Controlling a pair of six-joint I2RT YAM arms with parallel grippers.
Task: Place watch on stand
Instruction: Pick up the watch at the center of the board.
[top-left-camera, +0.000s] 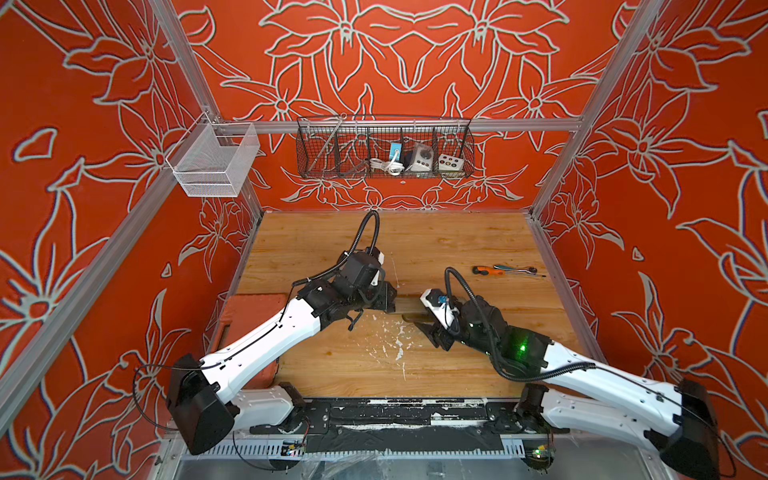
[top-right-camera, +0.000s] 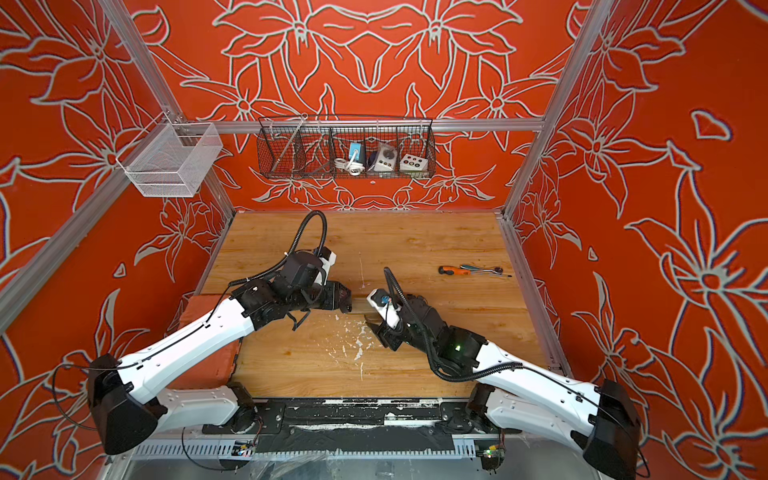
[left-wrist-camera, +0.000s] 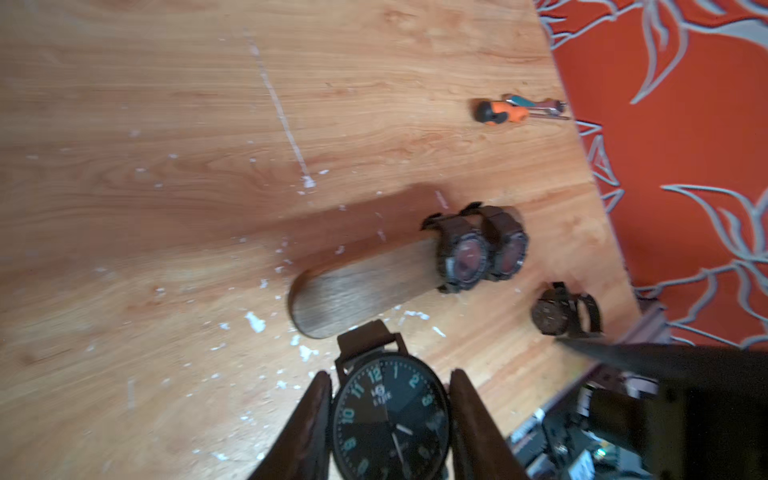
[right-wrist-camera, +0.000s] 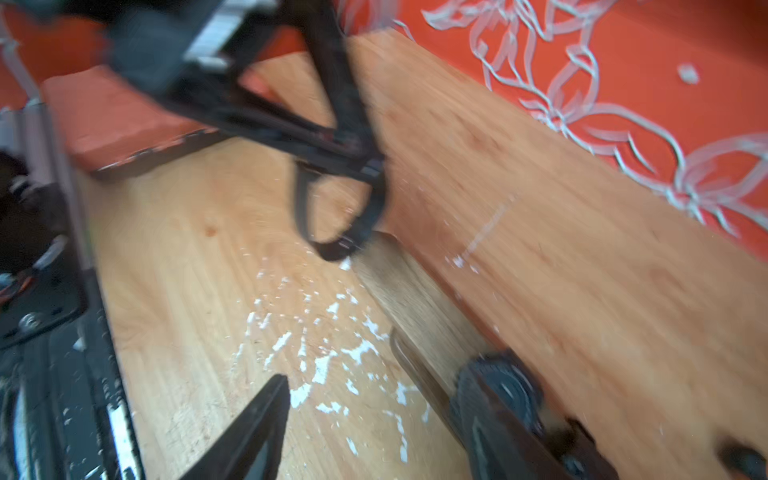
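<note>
Numerals in teal ring the black round dial of the watch (left-wrist-camera: 390, 419), which has pale hands and a dark brown strap; the left gripper (left-wrist-camera: 390, 374) holds it by the case, one finger (left-wrist-camera: 316, 415) pressed to each side of the dial, just short of the stand's near end. The stand (left-wrist-camera: 361, 286) is a long dark-brown wooden bar with rounded ends, lying across the middle of the table (left-wrist-camera: 166, 124) between the two arms in both top views. Its near half is bare wood, while two dark watches (left-wrist-camera: 463, 257) sit side by side around its far end. The right gripper (top-left-camera: 428, 330) is low beside that loaded end with its jaws spread apart; its wrist view is blurred, and nothing shows as gripped. A loose watch (left-wrist-camera: 550, 311) lies on the table past the bar, near the table's right edge and the red wall. A screwdriver (left-wrist-camera: 500, 113) with an orange and black handle and a wrench (left-wrist-camera: 536, 104) lie together further back, also close to the right edge. An orange case (top-left-camera: 249, 311) fills the left edge under the left arm. Open wood runs from the bar to the back wall, and white flecks (left-wrist-camera: 253, 322) dot the boards in front of the bar
</note>
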